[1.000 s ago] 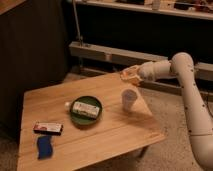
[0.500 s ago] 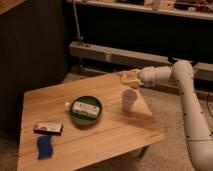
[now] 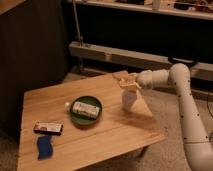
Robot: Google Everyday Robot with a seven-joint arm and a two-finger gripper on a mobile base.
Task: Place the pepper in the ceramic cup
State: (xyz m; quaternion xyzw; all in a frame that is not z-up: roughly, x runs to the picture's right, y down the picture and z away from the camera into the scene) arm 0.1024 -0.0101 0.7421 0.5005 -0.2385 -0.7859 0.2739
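Observation:
The white ceramic cup (image 3: 128, 99) stands upright on the wooden table (image 3: 107, 142), near its right edge. My gripper (image 3: 128, 83) reaches in from the right on the white arm and hangs directly above the cup's mouth. It is shut on the orange-red pepper (image 3: 126, 80), which shows between the fingers just over the cup's rim. How much of the pepper is inside the cup is hidden by the gripper.
A dark green plate (image 3: 75, 117) holding a white packet (image 3: 86, 108) sits left of the cup. A flat dark box (image 3: 48, 128) and a blue sponge (image 3: 44, 147) lie at the table's front left. A low shelf (image 3: 150, 57) runs behind the table.
My gripper has come down with the pepper from a little above the cup to just over its mouth. Nothing on the table has moved.

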